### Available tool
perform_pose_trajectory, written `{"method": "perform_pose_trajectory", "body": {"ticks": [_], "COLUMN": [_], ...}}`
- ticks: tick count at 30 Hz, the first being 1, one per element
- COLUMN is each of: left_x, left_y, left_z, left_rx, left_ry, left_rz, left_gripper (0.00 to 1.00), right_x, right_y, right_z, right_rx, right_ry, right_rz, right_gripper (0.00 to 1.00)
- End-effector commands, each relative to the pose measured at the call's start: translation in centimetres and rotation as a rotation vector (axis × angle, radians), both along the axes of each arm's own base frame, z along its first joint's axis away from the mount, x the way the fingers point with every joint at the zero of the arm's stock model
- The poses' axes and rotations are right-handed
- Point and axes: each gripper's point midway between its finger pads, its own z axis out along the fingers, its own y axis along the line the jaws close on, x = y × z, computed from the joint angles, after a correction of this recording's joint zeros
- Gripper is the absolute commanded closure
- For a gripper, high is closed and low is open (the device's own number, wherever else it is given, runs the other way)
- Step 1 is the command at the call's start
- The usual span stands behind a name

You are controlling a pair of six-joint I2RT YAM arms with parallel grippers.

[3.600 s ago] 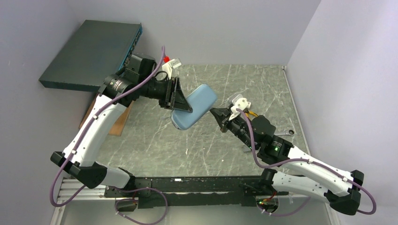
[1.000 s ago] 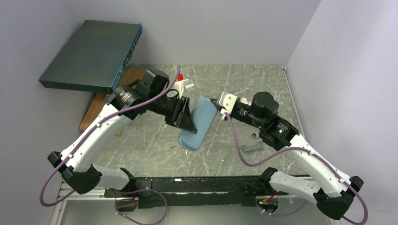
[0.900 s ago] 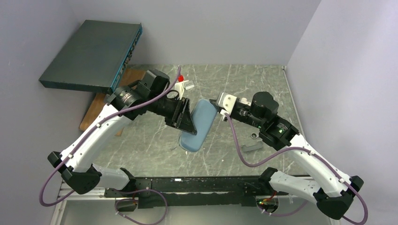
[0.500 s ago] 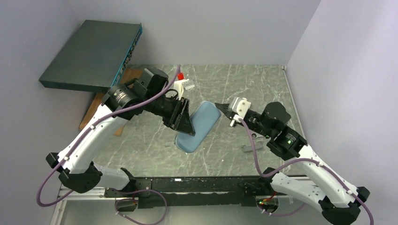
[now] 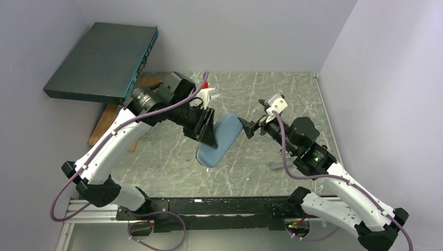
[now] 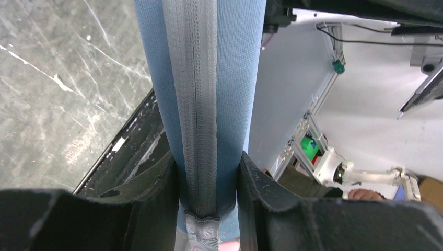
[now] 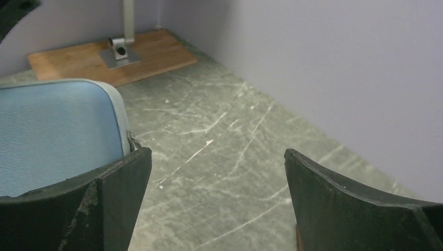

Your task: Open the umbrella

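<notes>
Left fingers [image 5: 207, 132] pinch the umbrella [image 5: 222, 138], seemingly aloft.

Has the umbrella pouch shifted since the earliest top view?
Yes. The umbrella, held by the left gripper, now lies farther from the back wall, nearer the black base rail.

Umbrella [image 6: 235, 78]: matt blue woven cloth, with grey zip tape [image 6: 196, 104]. Worktop [image 7: 224, 157]: smooth, veined, stone-look, slight sheen. Far-left board [image 7: 156, 52]: bare matt wood.
</notes>
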Motion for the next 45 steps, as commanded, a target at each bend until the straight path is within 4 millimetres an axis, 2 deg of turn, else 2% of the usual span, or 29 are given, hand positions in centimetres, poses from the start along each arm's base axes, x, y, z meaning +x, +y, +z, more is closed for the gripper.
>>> {"method": "perform_pose_trajectory", "body": {"ticks": [1, 5, 9, 10, 15, 18, 24, 28, 31, 34, 39, 40, 41, 45], "left_x": [2.4, 5.2, 8.1, 8.4, 9.6, 10.9, 11.8, 12.3, 12.0, 11.3, 10.7, 10.6, 10.6, 11.2], "left_y": [-0.6, 0.7, 2.3, 2.3, 0.8, 0.0, -1.6, -2.0, -2.5, -3.1, -3.0, -2.9, -2.8, -1.6], "left_z": [3.2, 2.6, 0.4, -0.1, -2.2, -4.8, -11.8, -16.0, -19.1, -21.3, -23.8, -24.2, -24.3, -24.8], "left_rx": [-0.096, -0.085, -0.028, -0.034, -0.137, -0.167, -0.141, -0.09, -0.052, -0.023, 0.023, 0.035, 0.046, 0.144], "left_ry": [-0.113, -0.109, -0.07, -0.05, 0.006, 0.036, 0.174, 0.223, 0.284, 0.305, 0.352, 0.36, 0.36, 0.323], "left_rz": [0.081, 0.223, 0.358, 0.36, 0.331, 0.319, 0.252, 0.225, 0.199, 0.162, 0.155, 0.151, 0.144, 0.16], "left_gripper": [1.0, 1.0, 1.0, 1.0, 1.0, 1.0, 1.0, 1.0, 1.0, 1.0, 1.0, 0.98, 0.93, 0.52], "right_x": [0.5, 1.0, 1.8, 2.0, 2.5, 2.7, 2.5, 1.9, 1.5, 1.2, 1.0, 1.0, 1.1, 1.6], "right_y": [-2.4, -3.5, -3.6, -3.7, -1.3, -1.8, -4.2, -4.7, -5.0, -5.3, -6.0, -6.1, -6.1, -5.8], "right_z": [1.5, 0.0, -1.4, -1.4, -2.8, -4.5, -6.8, -7.8, -8.5, -8.6, -9.1, -9.1, -9.2, -9.1], "right_rx": [0.223, 0.262, 0.328, 0.358, 0.409, 0.418, 0.382, 0.36, 0.358, 0.372, 0.364, 0.359, 0.356, 0.343], "right_ry": [0.178, 0.376, 0.605, 0.662, 0.832, 0.88, 0.919, 0.947, 0.972, 0.975, 0.966, 0.965, 0.964, 0.957], "right_rz": [-0.174, -0.277, -0.341, -0.35, -0.272, -0.327, -0.467, -0.491, -0.512, -0.521, -0.548, -0.553, -0.556, -0.545], "right_gripper": [0.0, 0.0, 0.0, 0.0, 0.0, 0.0, 0.0, 0.0, 0.0, 0.0, 0.0, 0.0, 0.0, 0.0]}}
